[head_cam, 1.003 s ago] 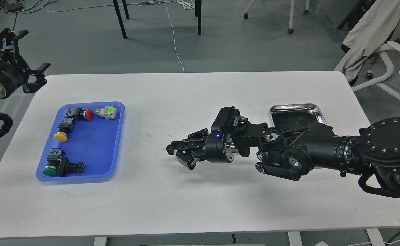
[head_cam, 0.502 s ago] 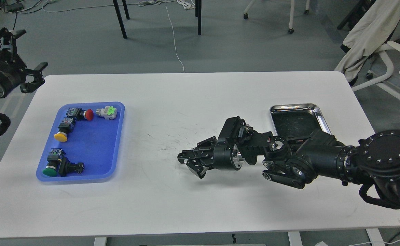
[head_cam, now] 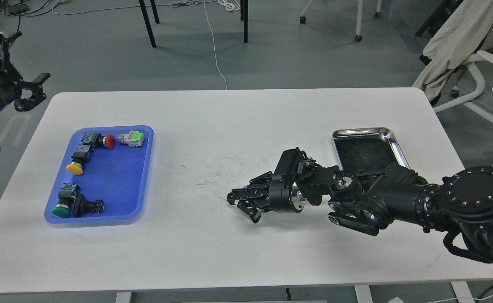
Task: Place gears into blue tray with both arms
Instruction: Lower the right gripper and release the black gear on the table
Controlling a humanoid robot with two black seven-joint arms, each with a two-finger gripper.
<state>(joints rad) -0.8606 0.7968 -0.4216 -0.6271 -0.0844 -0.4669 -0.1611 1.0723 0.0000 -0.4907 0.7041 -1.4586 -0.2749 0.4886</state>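
The blue tray (head_cam: 118, 185) lies on the left part of the white table and holds only coloured-cap push-button switches (head_cam: 77, 167). No gears can be made out anywhere in this view. My right gripper (head_cam: 245, 205) hovers low over the bare middle of the table, pointing left, well right of the blue tray and left of the silver tray. Its fingers stand apart with nothing seen between them. My left gripper (head_cam: 25, 82) is up at the far left, beyond the table's back left corner, fingers spread and empty.
A shiny silver tray (head_cam: 387, 135) with a dark bottom sits at the right, its near end hidden by my right arm (head_cam: 393, 198). Chair legs, cables and a draped chair (head_cam: 452, 46) stand on the floor behind the table (head_cam: 238, 122).
My right gripper has drawn back to the right and toward the table's near side, away from the blue tray. My left gripper has slid further left toward the view's edge.
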